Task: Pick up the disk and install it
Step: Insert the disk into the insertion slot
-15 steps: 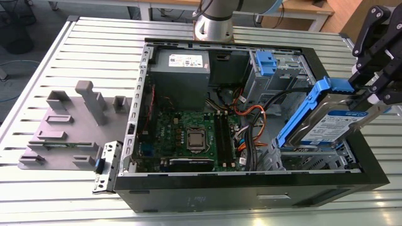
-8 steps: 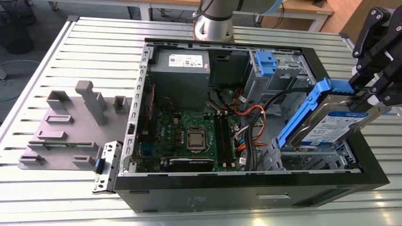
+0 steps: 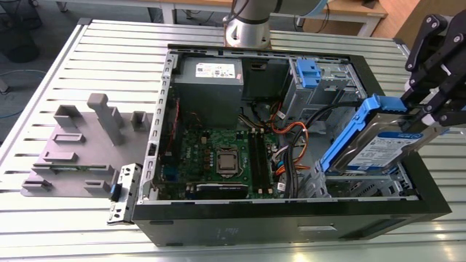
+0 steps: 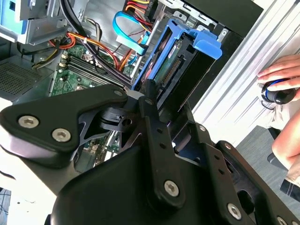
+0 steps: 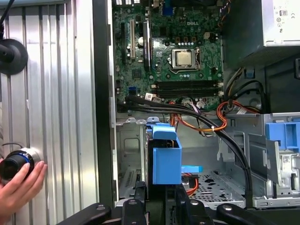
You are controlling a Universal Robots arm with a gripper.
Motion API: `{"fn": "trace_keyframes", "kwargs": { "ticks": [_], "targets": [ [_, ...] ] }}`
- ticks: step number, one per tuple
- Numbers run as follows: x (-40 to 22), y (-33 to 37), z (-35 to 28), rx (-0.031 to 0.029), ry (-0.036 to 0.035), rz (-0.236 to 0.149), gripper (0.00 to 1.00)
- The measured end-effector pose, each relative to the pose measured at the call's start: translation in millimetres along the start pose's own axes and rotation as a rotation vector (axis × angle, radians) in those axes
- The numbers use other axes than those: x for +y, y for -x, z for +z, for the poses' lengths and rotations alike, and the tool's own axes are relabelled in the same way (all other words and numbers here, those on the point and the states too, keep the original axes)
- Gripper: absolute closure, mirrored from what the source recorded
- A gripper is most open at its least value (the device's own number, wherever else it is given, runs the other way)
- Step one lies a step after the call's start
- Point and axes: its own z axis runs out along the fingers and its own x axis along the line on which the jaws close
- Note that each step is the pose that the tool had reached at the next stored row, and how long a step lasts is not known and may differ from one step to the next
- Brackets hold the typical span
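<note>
The slatted counter (image 3: 80, 71) carries an open computer case (image 3: 291, 226). In the exterior view, at the case's 4 o'clock corner, the disk (image 3: 375, 147) hangs tilted above a metal bay (image 3: 364, 183). The gripper (image 3: 420, 112), at the disk's 1 o'clock, is clamped on its upper end.
</note>
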Motion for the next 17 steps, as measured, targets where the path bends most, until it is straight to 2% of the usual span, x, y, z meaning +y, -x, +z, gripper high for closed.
{"fn": "trace_keyframes", "kwargs": {
  "ticks": [6,17],
  "targets": [
    [-0.1,-0.2,8.8,0.0001,0.0000,0.000,0.65],
    [-0.5,-0.7,28.8,-0.0005,0.0000,0.000,0.65]
  ]
}}
